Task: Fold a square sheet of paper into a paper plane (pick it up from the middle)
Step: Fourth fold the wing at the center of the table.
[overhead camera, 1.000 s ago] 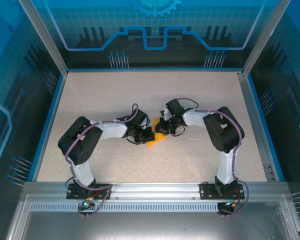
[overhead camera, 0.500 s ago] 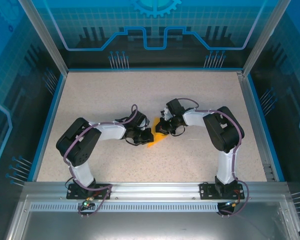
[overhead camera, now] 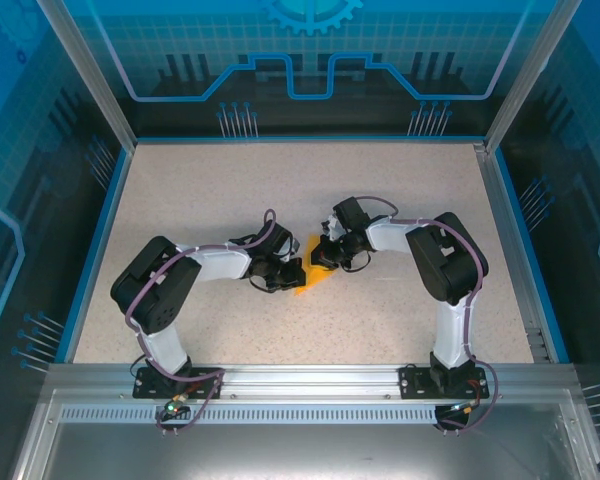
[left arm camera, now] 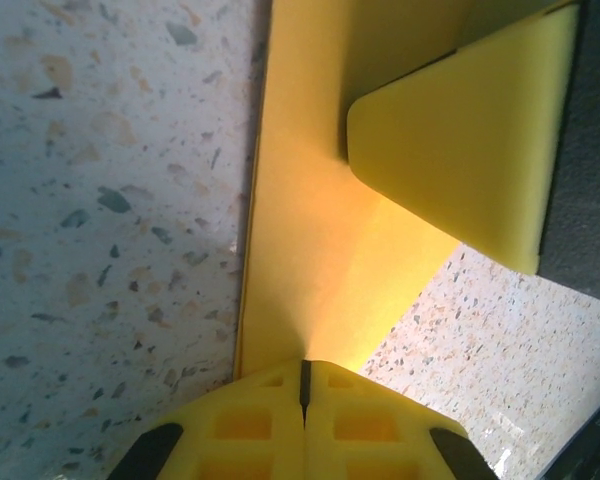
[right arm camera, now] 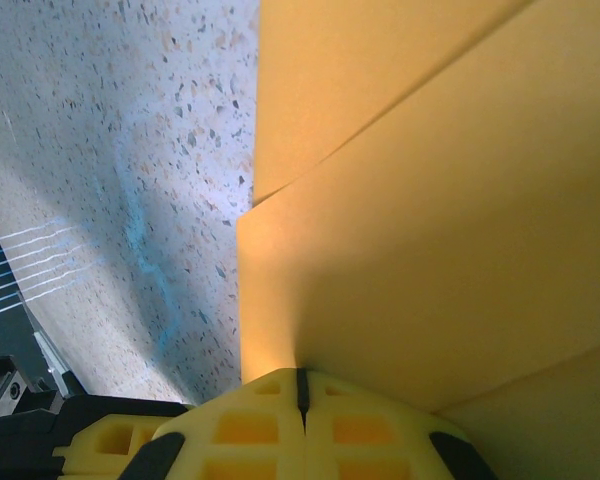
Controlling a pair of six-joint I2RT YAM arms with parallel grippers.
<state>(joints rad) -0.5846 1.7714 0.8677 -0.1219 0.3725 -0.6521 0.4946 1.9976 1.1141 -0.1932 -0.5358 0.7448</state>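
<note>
Your speckled beige tabletop (overhead camera: pixel 400 200) sat inside blue-printed transparent walls (overhead camera: pixel 310 60), with the thin bright-orange folded paper sheet (overhead camera: pixel 308 283) at its middle, between both arms. Since a second earlier, your left gripper (left arm camera: pixel 304 385) had pinched fully shut on the sheet's edge, and its elbow had drifted slightly leftward. Your right gripper (right arm camera: pixel 300 385) stayed clamped on the sheet's other side.

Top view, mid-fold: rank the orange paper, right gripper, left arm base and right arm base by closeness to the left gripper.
1. orange paper: pinched in the left gripper itself, mid-table.
2. right gripper: just to the right and slightly farther back, also clamped on the paper.
3. left arm base at the near left and right arm base at the near right: too close to call.
</note>
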